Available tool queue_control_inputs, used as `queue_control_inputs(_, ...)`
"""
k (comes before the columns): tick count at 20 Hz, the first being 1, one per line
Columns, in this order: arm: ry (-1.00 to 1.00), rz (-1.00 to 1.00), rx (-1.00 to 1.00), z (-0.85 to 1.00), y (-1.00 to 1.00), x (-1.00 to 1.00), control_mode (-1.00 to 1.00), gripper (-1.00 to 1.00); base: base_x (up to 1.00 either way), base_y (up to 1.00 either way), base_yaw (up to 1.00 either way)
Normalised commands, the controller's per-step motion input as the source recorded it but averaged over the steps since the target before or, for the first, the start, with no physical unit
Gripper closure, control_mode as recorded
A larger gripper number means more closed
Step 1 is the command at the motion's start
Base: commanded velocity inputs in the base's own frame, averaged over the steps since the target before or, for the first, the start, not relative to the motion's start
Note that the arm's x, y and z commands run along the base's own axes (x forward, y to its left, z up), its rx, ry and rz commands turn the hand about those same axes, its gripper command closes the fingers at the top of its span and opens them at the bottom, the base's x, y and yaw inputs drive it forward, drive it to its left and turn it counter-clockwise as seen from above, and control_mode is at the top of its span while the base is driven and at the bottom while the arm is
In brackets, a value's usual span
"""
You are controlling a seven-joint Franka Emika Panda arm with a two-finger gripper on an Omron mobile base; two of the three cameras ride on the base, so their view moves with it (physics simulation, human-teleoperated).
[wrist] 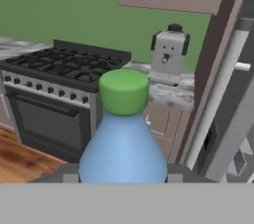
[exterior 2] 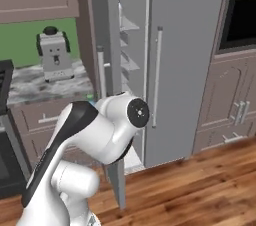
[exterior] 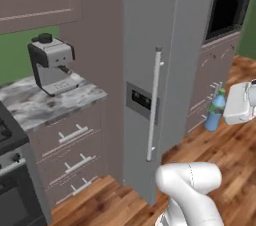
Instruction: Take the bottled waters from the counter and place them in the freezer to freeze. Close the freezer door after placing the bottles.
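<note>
My gripper (exterior: 223, 109) is shut on the teal-tinted bottle (exterior: 215, 111) with the green cap. It holds the bottle upright in the air, to the right of the open freezer door (exterior: 145, 70). In the hand view the bottle (wrist: 124, 143) stands very close, its green cap (wrist: 124, 90) on top, and it hides my fingertips. The freezer door swings out towards me, showing its dark dispenser (exterior: 140, 101) and long silver handle (exterior: 154, 105). The freezer's pale inside (exterior 2: 131, 65) with shelves is open behind my arm. The white bottle with the blue cap is partly in view on the freezer's upper shelf. The marbled counter (exterior: 45, 101) lies left of the door.
A black-and-silver coffee machine (exterior: 52, 65) stands on the counter, with the black gas stove (wrist: 64, 67) beside it. The plain right-hand fridge door (exterior 2: 185, 60) is shut. A dark built-in oven (exterior: 227, 12) and brown cabinets (exterior 2: 230, 110) stand to the right above the wood floor (exterior: 220, 150).
</note>
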Motion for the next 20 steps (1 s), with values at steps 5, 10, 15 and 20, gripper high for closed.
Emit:
queue_control_inputs(5,0.0,0.0,0.0,0.0,0.0,0.0,1.0,1.0,0.47,-0.92,0.01)
queue_control_inputs(10,0.0,0.0,0.0,0.0,0.0,0.0,1.0,1.0,0.34,-1.0,0.26)
queue_control_inputs(15,0.0,0.0,0.0,0.0,0.0,0.0,1.0,1.0,0.32,-0.95,0.47)
queue_control_inputs(20,0.0,0.0,0.0,0.0,0.0,0.0,1.0,1.0,0.41,-0.86,0.57)
